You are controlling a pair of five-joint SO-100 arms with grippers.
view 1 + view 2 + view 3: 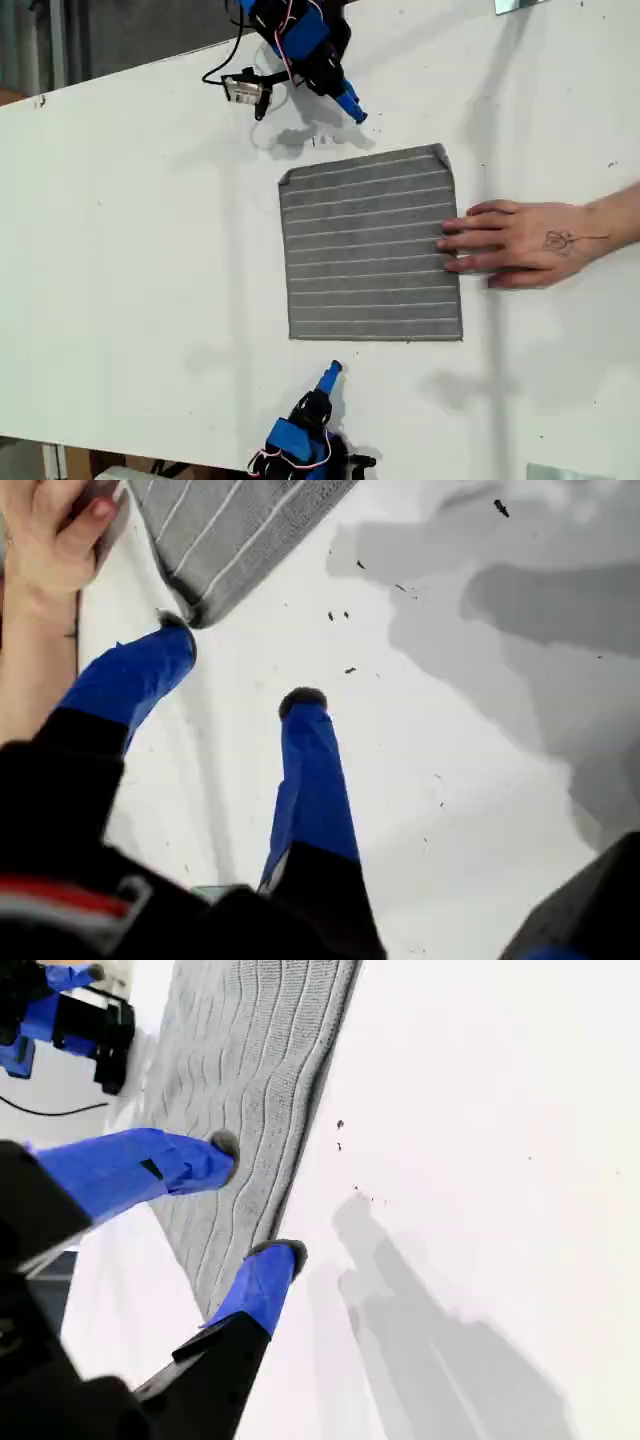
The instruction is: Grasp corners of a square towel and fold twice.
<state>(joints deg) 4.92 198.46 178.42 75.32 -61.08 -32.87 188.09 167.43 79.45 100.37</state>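
Towel flat, both grippers clear of it, jaws apart.
My second gripper [258, 1198] hangs spread at the exterior view's bottom centre, just off the near hem of the towel [365, 250], which lies mid-table [130, 250]. A person's hand [520, 243] rests on its right edge. My first gripper [240, 660] hovers spread at top centre.

Bright, even light washes the white table [120, 250], nearly overexposed in the second wrist view. Soft grey shadows of the arms fall across it. Both wrist views look slightly soft up close, perhaps from motion blur.
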